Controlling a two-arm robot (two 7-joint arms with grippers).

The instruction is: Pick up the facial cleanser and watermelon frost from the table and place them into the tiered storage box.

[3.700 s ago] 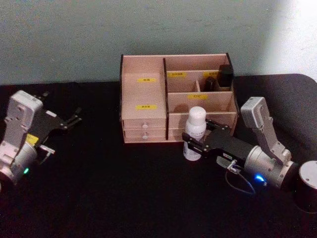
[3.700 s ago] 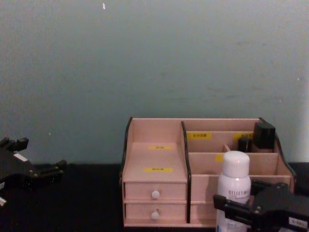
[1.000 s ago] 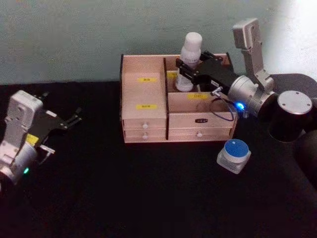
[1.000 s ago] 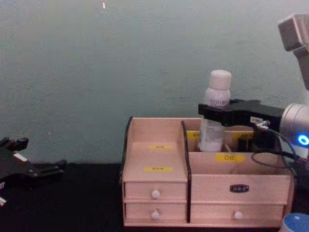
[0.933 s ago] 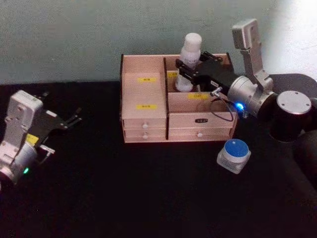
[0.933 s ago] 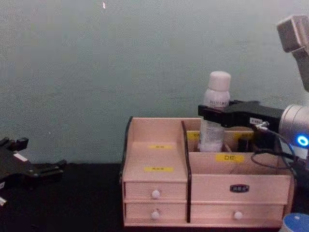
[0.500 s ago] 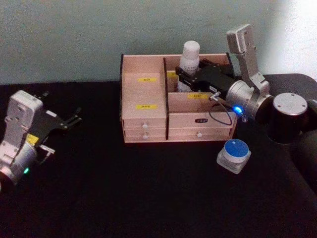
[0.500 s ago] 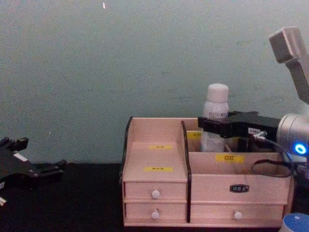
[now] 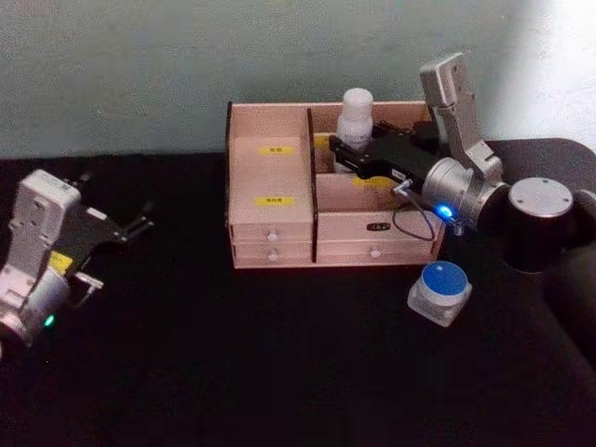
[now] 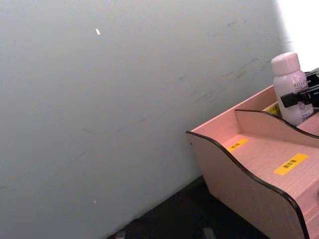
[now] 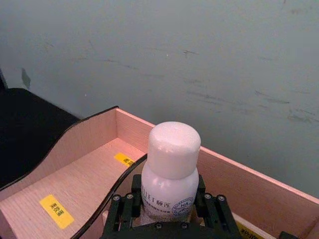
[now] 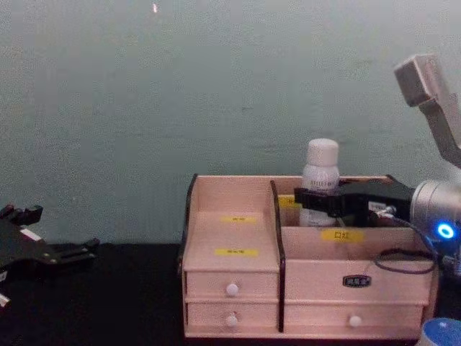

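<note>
White facial cleanser point(image 9: 357, 107) stood upright, clamped by the right gripper point(image 9: 354, 149), its base low inside the tiered storage box's point(image 9: 270, 177) rear compartment; the left gripper point(image 9: 130, 226) rested well apart.

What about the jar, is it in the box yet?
No, the jar sits on the table in front of the box's right end.

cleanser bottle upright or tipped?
Upright: facial cleanser cap-up, lower body inside the tiered storage box's back compartment, right gripper shut around it; left gripper idle at left.
</note>
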